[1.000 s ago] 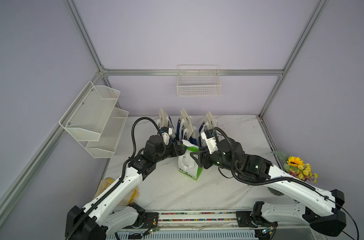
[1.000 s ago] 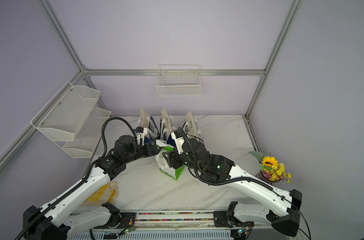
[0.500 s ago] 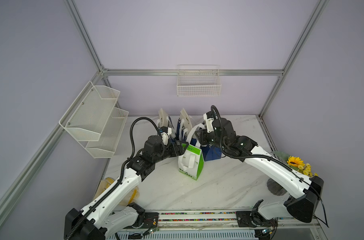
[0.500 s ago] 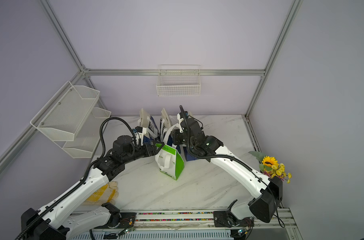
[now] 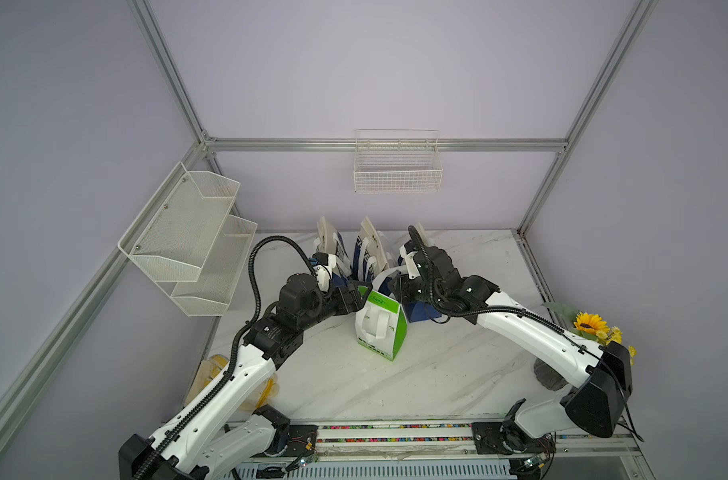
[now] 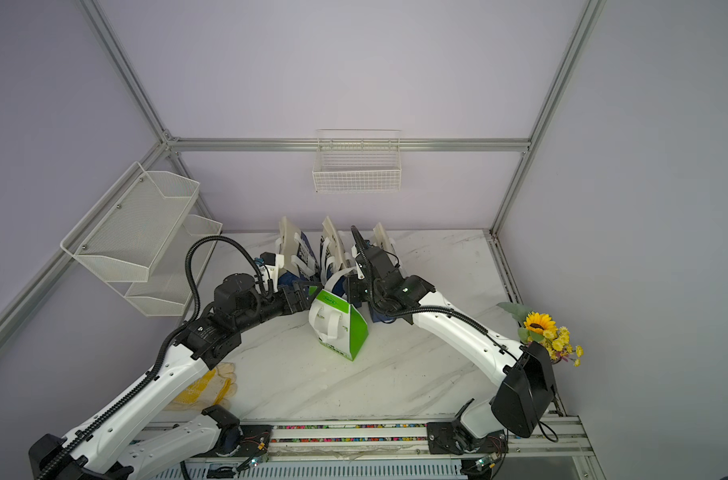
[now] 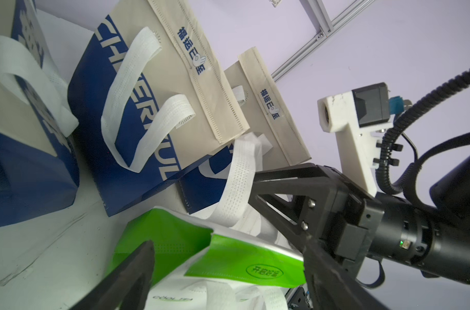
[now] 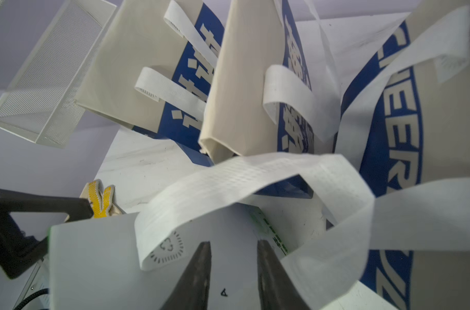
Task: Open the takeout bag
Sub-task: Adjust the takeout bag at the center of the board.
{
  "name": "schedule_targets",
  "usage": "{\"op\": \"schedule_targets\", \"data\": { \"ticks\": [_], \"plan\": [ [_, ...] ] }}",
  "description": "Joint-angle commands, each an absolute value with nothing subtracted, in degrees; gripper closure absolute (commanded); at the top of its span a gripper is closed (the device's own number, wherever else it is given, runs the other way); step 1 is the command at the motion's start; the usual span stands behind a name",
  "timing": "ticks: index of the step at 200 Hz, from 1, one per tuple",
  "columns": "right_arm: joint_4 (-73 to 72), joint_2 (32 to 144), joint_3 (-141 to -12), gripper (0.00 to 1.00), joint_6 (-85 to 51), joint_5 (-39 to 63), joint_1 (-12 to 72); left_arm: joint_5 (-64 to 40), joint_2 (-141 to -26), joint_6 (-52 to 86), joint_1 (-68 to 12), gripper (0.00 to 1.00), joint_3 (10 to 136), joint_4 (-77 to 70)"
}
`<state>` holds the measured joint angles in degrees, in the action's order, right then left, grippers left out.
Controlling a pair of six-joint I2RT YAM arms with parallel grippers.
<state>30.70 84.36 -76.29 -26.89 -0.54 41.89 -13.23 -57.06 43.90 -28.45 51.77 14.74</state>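
Observation:
The takeout bag (image 5: 381, 328) (image 6: 339, 328) is white and green and stands upright mid-table. Its green top flap (image 7: 228, 255) is folded over. My left gripper (image 5: 360, 291) (image 7: 228, 249) is open wide at the bag's upper left, with the flap's edge lying between its fingers, untouched. My right gripper (image 5: 395, 286) (image 8: 233, 244) sits at the bag's upper right. Its fingers are a narrow gap apart against the bag's white wall (image 8: 94, 263), with nothing between them. One white handle (image 8: 228, 182) loops up just past the right fingertips.
Several blue and beige bags (image 5: 370, 249) stand in a row right behind, one (image 5: 420, 311) under my right arm. A yellow glove (image 6: 206, 386) lies front left and sunflowers (image 5: 591, 324) stand at the right edge. A mesh shelf (image 5: 187, 245) hangs left and a wire basket (image 5: 397, 166) on the back wall.
My right arm has swung down and back to the bag's top right, and its jaws have narrowed. A white handle of the bag now stands up. The left arm has hardly moved.

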Motion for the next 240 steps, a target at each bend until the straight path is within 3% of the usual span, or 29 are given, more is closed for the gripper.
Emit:
{"op": "schedule_targets", "data": {
  "ticks": [1,11,24,60,76,108,159,240],
  "plan": [
    [35.16,81.47,-76.79,0.59,-26.51,-0.78,41.95,-13.53,-58.44,44.18,-26.82,0.14,53.44,13.42],
    [36.67,79.92,-77.76,0.45,-25.79,-1.83,42.21,-15.47,-59.33,44.58,-26.46,0.14,53.35,11.65],
    [38.68,78.84,-79.38,0.35,-24.87,-3.17,42.57,-16.60,-60.08,44.56,-26.46,0.14,53.85,10.24],
    [46.40,75.46,-88.02,0.26,-22.92,-9.49,49.20,-19.28,-62.05,43.58,-26.46,0.13,55.21,7.91],
    [47.81,75.68,-91.04,0.27,-23.15,-11.18,54.23,-20.99,-63.29,43.42,-26.46,0.13,55.72,7.81],
    [45.31,78.02,-92.91,0.38,-23.95,-7.05,59.63,-22.06,-63.46,43.59,-26.46,0.15,55.03,7.09],
    [45.46,88.26,-96.39,0.42,-23.07,-8.26,59.58,-16.78,-58.70,43.90,-26.37,0.15,53.96,11.29],
    [44.77,92.71,-97.82,0.45,-18.25,-5.72,53.12,-12.21,-52.88,46.98,-25.67,0.21,54.74,19.40]
  ]
}}
